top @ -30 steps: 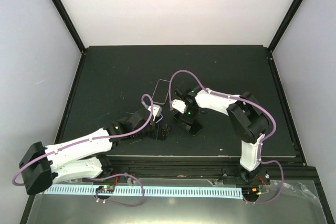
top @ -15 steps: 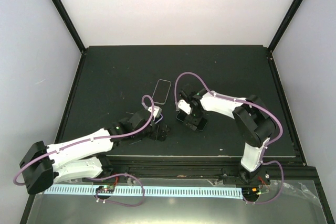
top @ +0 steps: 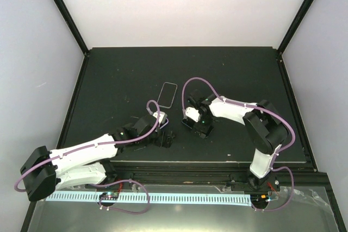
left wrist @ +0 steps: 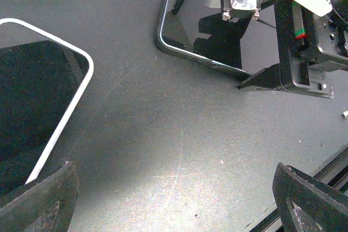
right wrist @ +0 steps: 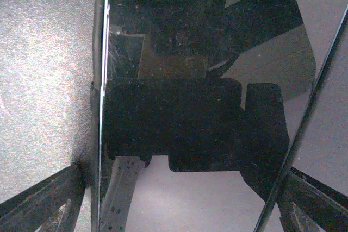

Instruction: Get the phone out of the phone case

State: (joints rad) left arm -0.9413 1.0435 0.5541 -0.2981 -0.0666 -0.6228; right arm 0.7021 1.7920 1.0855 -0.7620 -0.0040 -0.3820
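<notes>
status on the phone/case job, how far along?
Mostly done, it looks. Two more phones with silver edges lie on the table, apart from the phone, which lies flat and bare. In hand: the right hand sits over the phone, fingers either side; I can't tell if it grips. The left hand is open, holding nothing. Left: probably just let go and pull back.

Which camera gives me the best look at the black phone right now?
Left wrist: the glossy black phone lies flat, one rounded corner and long edge clear, the right end effector over the rest. Top external hides it mostly under that end effector. Right wrist is too close: only reflective screen between two edges.
</notes>
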